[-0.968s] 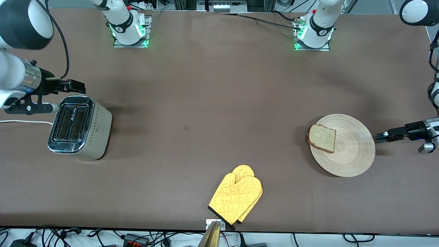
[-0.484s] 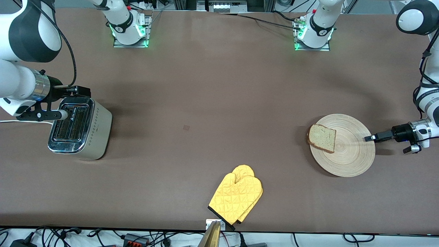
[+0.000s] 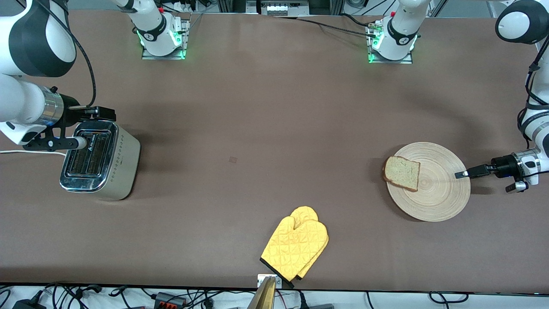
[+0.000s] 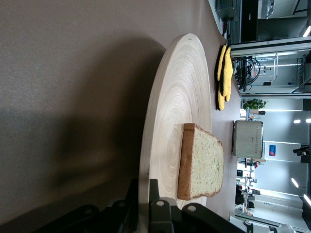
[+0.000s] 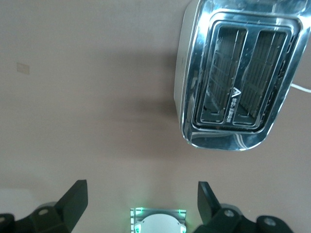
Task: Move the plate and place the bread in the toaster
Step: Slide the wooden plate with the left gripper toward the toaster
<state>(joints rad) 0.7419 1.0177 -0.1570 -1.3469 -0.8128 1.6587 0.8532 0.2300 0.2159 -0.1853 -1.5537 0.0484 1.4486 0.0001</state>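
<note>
The round wooden plate lies toward the left arm's end of the table, with the bread flat on the side of it toward the table's middle. My left gripper is shut on the plate's rim. In the left wrist view the fingers pinch that rim of the plate, and the bread lies just past them. The toaster stands at the right arm's end, slots empty. My right gripper hovers open over the toaster's end farther from the front camera. The right wrist view shows the toaster and the open, empty gripper.
A yellow oven mitt lies near the table's front edge at the middle, nearer to the front camera than the plate. A white cord runs from the toaster off the table's end. The arm bases stand along the table's edge farthest from the front camera.
My left gripper has slid in from beside the plate onto its rim and shut on it. The right arm has shifted a little closer over the toaster.
</note>
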